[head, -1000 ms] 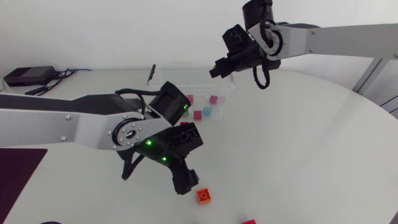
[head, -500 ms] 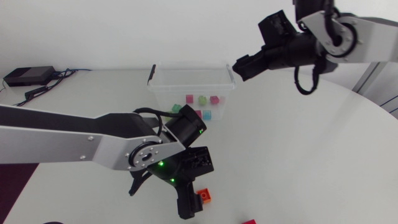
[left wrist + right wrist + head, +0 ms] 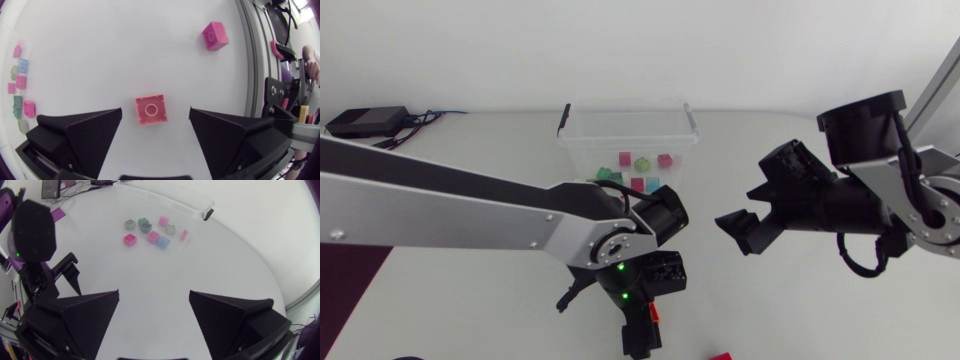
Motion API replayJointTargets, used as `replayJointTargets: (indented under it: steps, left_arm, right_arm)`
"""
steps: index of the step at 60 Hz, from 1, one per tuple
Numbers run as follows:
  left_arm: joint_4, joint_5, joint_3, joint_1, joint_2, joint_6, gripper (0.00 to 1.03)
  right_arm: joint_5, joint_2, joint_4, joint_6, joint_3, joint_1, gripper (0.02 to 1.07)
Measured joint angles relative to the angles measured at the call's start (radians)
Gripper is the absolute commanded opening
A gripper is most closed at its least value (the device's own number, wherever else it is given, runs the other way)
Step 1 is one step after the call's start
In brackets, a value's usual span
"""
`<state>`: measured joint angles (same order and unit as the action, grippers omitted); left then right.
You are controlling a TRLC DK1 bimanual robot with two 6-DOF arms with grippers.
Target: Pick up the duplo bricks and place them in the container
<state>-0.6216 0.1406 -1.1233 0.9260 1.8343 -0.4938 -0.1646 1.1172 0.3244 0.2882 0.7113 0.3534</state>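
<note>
Upper left of the head view: a black box (image 3: 365, 120) with cables sits on the tabletop (image 3: 840, 320).

Your left arm (image 3: 470, 205) comes in from the left edge and runs down to lower centre. There the left gripper (image 3: 637, 340) points down at the tabletop. It's released. In the left wrist view both fingers stand wide apart and the orange brick (image 3: 151, 110) lies flat between them, hollow underside up. There's a clear gap on each side and neither finger touches it. In the head view only a sliver of that brick shows, just right of the gripper.

The magenta brick (image 3: 215, 35) lies ahead of the left gripper, well apart from the orange one. The head view has it at the bottom edge, right of the gripper.

The container (image 3: 626, 130) is clear plastic and sits at upper centre. Inside it are a handful of small bricks (image 3: 638, 184) in pink, green and blue.

Right of centre is your right gripper (image 3: 740, 228), held off the tabletop and pointing toward the left arm. It's also released, fingers spread. The right wrist view shows only bare tabletop in the gap. From that view the container is ahead of the gripper and the left arm is off to one side.
</note>
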Motion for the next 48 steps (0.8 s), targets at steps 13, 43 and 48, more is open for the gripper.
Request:
replayJointTargets:
  steps: [13, 43, 48]
  left_arm:
    - [-0.158, -0.011, -0.162, 0.000, 0.129, 0.023, 0.36]
    - [-0.178, -0.003, -0.120, -0.024, 0.087, 0.031, 0.24]
    - [-0.188, -0.003, -0.116, -0.047, 0.008, 0.031, 0.24]
  right_arm:
    - [-0.016, -0.100, 0.106, 0.011, -0.083, 0.040, 1.03]
    - [-0.149, -0.275, 0.347, 0.375, -0.198, 0.072, 1.02]
    - [-0.168, -0.275, 0.373, 0.432, -0.204, 0.087, 1.02]
